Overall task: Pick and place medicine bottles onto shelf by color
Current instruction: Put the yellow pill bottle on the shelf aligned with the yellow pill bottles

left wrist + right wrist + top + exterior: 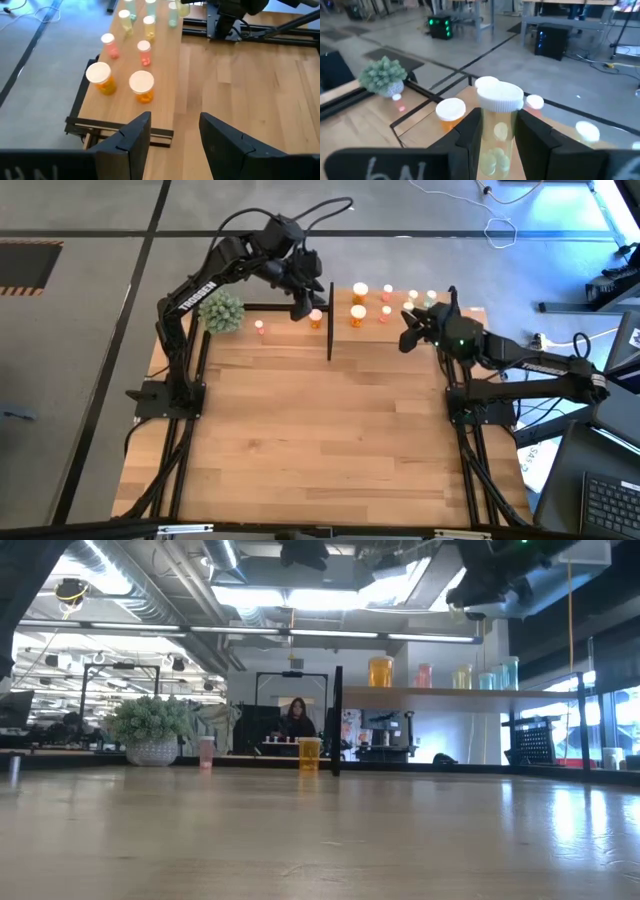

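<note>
The shelf (pixel 400 325) stands at the table's far edge and carries orange (pixel 358 313), pink (pixel 386 312) and paler medicine bottles (pixel 432 297), all standing on their bases. An orange bottle (pixel 316 318) and a pink bottle (pixel 259 328) stand on the table left of the shelf. My left gripper (pixel 172 135) hangs open above the shelf's left end with nothing between its fingers. My right gripper (pixel 497 120), over the shelf's right end, is shut on a yellowish bottle (pixel 497 135) with a white cap. My right gripper pinches the yellowish bottle's clear body (pixel 495 127) just below the white cap (pixel 500 97), one finger (pixel 470 132) on each side. The fingers come nearly level and lie across the bottle. It stands upright in the hold, with its lower end showing between the fingers.
A green fuzzy plant ball (pixel 222 312) in a pot sits at the far left of the table. The shelf's black post (pixel 330 320) rises at its left end. The wide wooden tabletop (pixel 330 430) lies toward the near edge. A person sits in the room beyond (pixel 297 718).
</note>
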Controlling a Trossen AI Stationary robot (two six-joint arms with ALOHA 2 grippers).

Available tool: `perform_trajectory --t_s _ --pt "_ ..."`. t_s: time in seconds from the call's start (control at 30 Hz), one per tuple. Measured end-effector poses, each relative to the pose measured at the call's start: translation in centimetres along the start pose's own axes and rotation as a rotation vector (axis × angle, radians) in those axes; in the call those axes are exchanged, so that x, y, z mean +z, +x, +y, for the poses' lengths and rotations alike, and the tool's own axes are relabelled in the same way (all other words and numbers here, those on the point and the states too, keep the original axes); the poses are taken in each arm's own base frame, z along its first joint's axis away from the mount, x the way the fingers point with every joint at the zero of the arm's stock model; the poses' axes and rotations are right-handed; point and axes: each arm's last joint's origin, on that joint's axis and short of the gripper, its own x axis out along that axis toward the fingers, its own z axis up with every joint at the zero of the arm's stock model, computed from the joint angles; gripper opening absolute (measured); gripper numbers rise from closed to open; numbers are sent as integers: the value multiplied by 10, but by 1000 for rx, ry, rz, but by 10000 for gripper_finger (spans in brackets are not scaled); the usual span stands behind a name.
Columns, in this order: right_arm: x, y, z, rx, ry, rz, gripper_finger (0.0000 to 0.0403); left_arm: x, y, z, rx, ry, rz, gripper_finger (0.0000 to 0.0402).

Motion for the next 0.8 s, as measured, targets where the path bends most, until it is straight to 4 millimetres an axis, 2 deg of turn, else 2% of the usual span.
perform_trajectory --t_s 0.27,0.47,0.8 --pt "-40 -2 5 14 39 -89 106 -1 -2 7 16 11 1 163" --pt "-62 -2 9 -18 79 -149 106 -2 -2 7 18 13 1 163" --pt "-75 -17 18 -121 100 -183 106 1 -1 8 26 22 -26 163"
